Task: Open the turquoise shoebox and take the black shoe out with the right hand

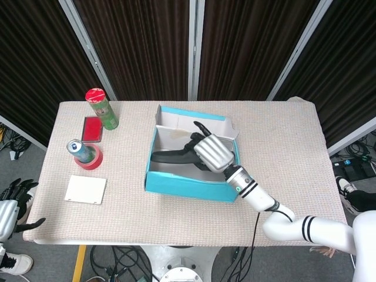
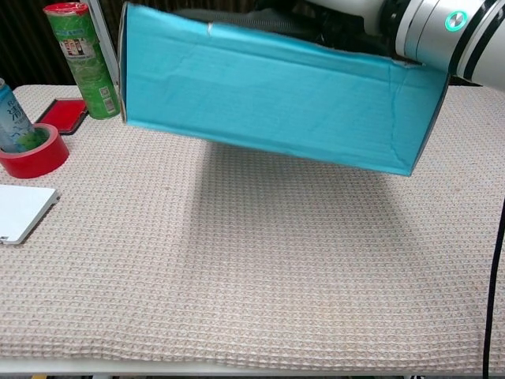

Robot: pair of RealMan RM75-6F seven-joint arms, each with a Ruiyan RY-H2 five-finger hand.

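Observation:
The turquoise shoebox (image 1: 188, 187) is open, its lid flap standing up at the back. In the chest view the shoebox (image 2: 268, 87) hangs tilted above the table and casts a shadow on the cloth. The black shoe (image 1: 170, 157) lies inside it, toe to the left. My right hand (image 1: 212, 151) reaches down into the box and grips the shoe near its heel end. The chest view hides most of the hand and shoe behind the box wall; the silver wrist (image 2: 442, 28), part of the hand and the shoe's upper edge show. My left hand (image 1: 10, 202) hangs off the table's left front corner, fingers apart, holding nothing.
A green canister with a red lid (image 1: 102, 108) stands at the back left, with a flat red box (image 1: 93, 128) beside it. A drinks can (image 1: 78, 149) stands inside a red tape roll (image 1: 91, 160). A white pad (image 1: 86, 189) lies near the front left edge.

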